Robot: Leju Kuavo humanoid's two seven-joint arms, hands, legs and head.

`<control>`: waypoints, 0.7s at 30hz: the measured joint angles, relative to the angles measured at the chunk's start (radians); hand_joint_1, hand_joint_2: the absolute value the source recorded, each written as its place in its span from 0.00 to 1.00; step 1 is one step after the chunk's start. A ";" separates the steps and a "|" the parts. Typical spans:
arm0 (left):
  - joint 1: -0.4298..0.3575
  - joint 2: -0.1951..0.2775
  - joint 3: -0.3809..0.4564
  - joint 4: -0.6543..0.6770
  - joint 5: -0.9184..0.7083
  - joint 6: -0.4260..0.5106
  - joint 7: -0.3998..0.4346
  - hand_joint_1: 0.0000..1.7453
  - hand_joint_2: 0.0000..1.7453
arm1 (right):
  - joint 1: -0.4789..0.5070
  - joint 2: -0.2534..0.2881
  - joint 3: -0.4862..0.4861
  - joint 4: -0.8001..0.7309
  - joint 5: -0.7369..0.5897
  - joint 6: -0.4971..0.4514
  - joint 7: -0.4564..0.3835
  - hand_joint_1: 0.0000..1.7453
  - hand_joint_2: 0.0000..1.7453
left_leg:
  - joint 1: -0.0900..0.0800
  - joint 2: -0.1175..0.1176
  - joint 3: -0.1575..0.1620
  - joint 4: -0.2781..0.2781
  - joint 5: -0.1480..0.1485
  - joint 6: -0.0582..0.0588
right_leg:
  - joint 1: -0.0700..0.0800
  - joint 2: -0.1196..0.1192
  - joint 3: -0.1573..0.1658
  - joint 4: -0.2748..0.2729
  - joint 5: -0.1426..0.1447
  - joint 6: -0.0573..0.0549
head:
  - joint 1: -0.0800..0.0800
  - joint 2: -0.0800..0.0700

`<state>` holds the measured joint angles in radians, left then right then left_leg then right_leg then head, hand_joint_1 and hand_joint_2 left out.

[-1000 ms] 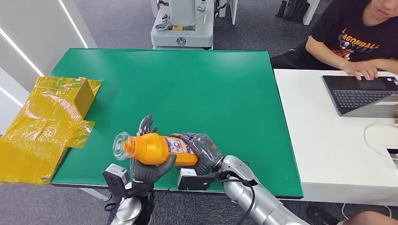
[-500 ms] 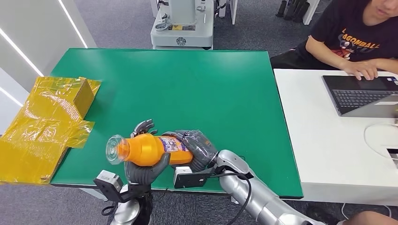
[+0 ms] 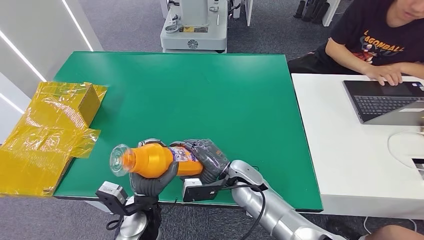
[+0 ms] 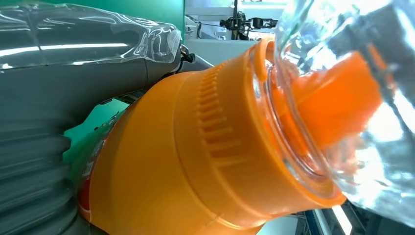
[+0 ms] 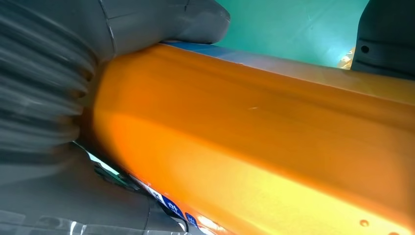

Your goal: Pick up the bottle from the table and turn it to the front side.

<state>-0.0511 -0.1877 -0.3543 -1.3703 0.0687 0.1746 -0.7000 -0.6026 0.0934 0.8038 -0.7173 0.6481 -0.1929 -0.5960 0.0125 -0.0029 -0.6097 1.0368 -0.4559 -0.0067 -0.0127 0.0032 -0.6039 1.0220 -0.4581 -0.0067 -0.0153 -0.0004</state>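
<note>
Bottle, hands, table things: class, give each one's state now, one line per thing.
Bottle: orange, on its side, clear cap on, held above the green table.
Left hand: grips the bottle near its neck.
Right hand: grips the bottle's base end.
Cardboard box: covered in yellow tape, at the table's left edge.
Laptop: open.

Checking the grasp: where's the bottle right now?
Head view: the orange bottle lies sideways above the green table's near edge, held by the left hand under its neck end and the right hand at its base.
</note>
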 joint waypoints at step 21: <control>-0.065 0.000 0.005 0.010 -0.034 -0.018 0.001 1.00 1.00 | 0.094 0.002 -0.039 -0.067 -0.024 -0.200 0.060 0.00 1.00 | 0.000 0.001 0.000 0.000 0.000 0.000 | 0.000 0.001 0.000 0.000 0.000 0.000 | 0.000 0.000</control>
<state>-0.1161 -0.1877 -0.3494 -1.3607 0.0350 0.1563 -0.6987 -0.5087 0.0950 0.7645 -0.7845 0.6245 -0.3929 -0.5357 0.0125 -0.0015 -0.6097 1.0368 -0.4559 -0.0067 -0.0127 0.0038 -0.6039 1.0221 -0.4579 -0.0069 -0.0153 -0.0004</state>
